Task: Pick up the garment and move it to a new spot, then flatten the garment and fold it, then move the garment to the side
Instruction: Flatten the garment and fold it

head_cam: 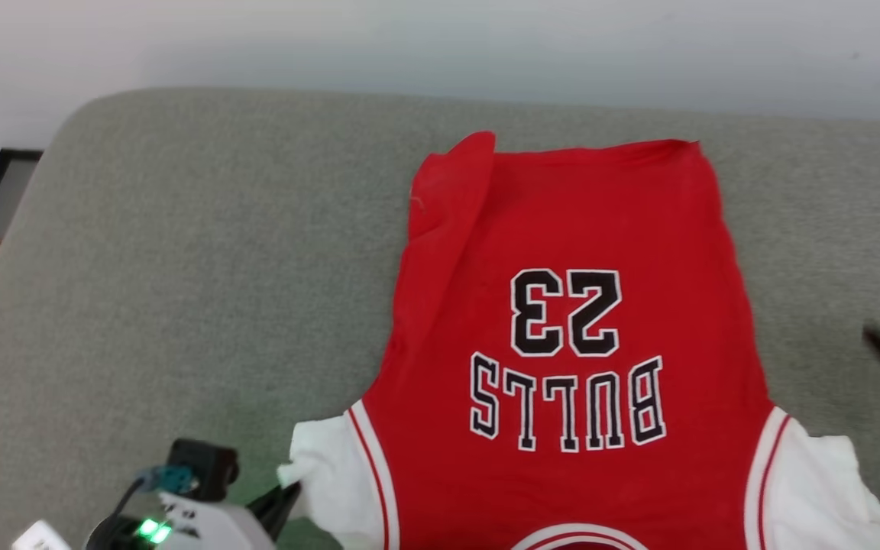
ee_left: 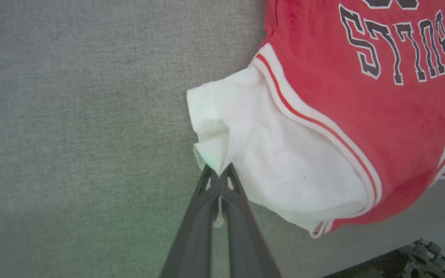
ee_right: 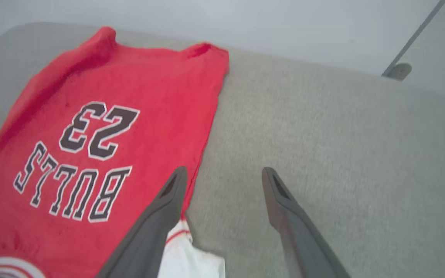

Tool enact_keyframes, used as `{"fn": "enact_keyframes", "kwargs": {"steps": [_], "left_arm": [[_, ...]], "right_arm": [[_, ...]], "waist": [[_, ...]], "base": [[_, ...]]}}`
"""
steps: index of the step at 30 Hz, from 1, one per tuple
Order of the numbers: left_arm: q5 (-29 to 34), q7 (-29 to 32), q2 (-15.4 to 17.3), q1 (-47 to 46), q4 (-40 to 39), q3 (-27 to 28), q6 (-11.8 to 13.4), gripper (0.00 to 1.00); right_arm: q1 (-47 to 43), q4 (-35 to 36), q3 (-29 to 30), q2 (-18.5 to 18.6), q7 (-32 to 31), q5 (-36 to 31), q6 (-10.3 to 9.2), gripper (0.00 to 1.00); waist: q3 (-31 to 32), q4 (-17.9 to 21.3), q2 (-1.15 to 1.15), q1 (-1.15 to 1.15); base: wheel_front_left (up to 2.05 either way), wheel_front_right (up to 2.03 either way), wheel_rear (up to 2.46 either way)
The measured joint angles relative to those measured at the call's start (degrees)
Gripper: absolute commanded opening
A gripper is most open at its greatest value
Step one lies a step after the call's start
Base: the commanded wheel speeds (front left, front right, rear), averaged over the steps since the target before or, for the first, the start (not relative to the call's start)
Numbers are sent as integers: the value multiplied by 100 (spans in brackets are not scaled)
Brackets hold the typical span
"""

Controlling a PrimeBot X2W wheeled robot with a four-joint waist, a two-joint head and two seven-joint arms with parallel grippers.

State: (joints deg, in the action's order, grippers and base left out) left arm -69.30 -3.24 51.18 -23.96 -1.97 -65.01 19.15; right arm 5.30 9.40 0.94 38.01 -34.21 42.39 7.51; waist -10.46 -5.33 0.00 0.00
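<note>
Head view: one shirt (head_cam: 570, 229) lies spread on the grey cushion (head_cam: 180, 267), filling the middle and reaching toward 3 o'clock. Its collar is at 6 o'clock and its hem at 12, so the lettering reads upside down. The hem corner at 11 o'clock is turned over on itself. The first white sleeve (head_cam: 329, 477) sits at 7 o'clock and the second white sleeve (head_cam: 822, 489) at 5 o'clock. The left gripper (head_cam: 283, 500) is at 7 o'clock, touching the first sleeve.

Left wrist view: the left gripper (ee_left: 218, 173) has its fingers pressed together on a pinch of that sleeve's edge. The red body runs off toward 2 o'clock.

Right wrist view: the right gripper (ee_right: 224, 173) has its fingers spread wide with nothing between them. It is above the shirt's side edge, with red cloth toward 9 o'clock and bare cushion toward 3.

By my reading, the shirt has been laid in its spot and flattening is under way. The turned corner needs smoothing. Folding and moving it aside are not yet done.

Count: one shirt, two sleeves, two grippers.
</note>
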Motion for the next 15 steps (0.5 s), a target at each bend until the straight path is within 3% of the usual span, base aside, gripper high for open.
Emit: {"fn": "enact_keyframes", "kwargs": {"steps": [5,10,15], "left_arm": [[216,86,-277,-321,12,-65,-59,0],[428,157,-615,-646,164,-149,-235,0],[560,194,-958,-899,370,-236,-431,0]], "right_arm": [[1285,-624,-196,-186,226,-472,0,100],[2502,-1733,-579,-218,513,-773,0,100],[3430,-2920,-960,-183,414,-866,0,100]], "waist": [[-184,-212,0,0],[-401,-506,0,0],[-644,-836,0,0]], "base": [[0,0,0],[0,0,0],[0,0,0]]}}
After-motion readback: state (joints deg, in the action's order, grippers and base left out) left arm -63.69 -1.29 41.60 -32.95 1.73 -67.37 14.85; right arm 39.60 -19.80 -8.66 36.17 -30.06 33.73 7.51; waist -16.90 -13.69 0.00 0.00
